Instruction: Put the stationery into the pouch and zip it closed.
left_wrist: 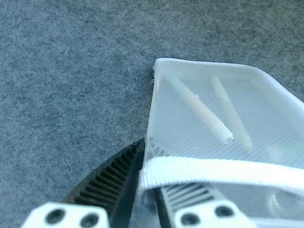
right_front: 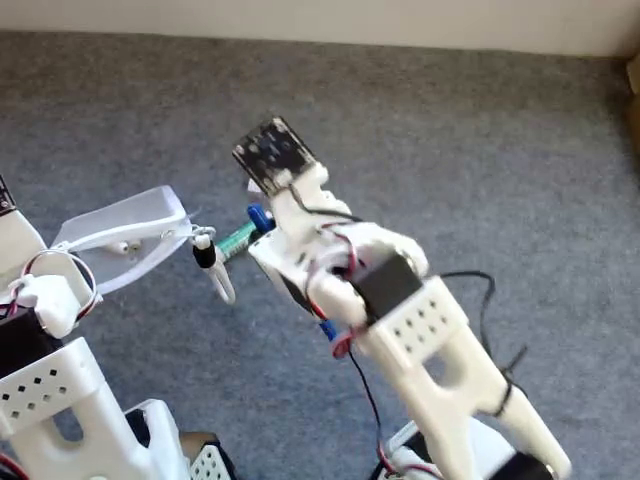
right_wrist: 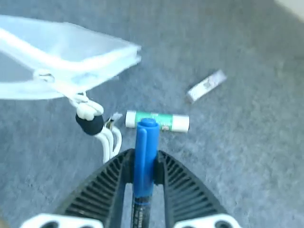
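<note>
Carpet; left tool holds pouch, right tool pen, print unreadable.

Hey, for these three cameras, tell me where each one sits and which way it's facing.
High view: fixed above, facing down on the grey carpet; shows the left arm, the right arm and the pouch.
Left wrist view: on the left wrist, facing along the left claw, shut on the pouch's white edge band.
Right wrist view: on the right wrist, facing past the right claw and the blue pen it grips, toward the green tube on the carpet.
Shared: all three show the pouch.
</note>
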Controlling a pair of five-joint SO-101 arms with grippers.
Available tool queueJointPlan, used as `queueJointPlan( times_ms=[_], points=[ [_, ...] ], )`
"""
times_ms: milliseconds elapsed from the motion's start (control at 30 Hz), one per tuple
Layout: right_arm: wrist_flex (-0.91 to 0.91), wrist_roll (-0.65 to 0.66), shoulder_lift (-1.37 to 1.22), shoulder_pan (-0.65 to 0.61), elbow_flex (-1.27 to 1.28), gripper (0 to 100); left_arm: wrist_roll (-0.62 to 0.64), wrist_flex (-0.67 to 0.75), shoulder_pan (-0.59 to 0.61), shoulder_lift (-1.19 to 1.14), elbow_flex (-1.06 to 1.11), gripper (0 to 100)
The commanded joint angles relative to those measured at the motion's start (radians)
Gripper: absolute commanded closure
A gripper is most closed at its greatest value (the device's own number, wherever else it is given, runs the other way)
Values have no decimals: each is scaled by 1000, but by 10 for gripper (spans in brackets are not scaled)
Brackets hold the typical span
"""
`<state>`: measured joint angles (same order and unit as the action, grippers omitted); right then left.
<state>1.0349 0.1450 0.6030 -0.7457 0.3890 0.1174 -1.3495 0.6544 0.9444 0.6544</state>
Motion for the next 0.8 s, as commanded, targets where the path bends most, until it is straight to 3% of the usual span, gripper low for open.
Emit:
queueJointPlan(
  times_ms=[0,267,767],
  points=[
    [-193,2,166,-13,119,995,9,20,5,10,-1,995],
    [-509,-219,435,-151,449,995,8,17,4,10,-1,995],
    [-1064,-230,756,-321,782,995,8,15,4,10,-1,995]
  ],
)
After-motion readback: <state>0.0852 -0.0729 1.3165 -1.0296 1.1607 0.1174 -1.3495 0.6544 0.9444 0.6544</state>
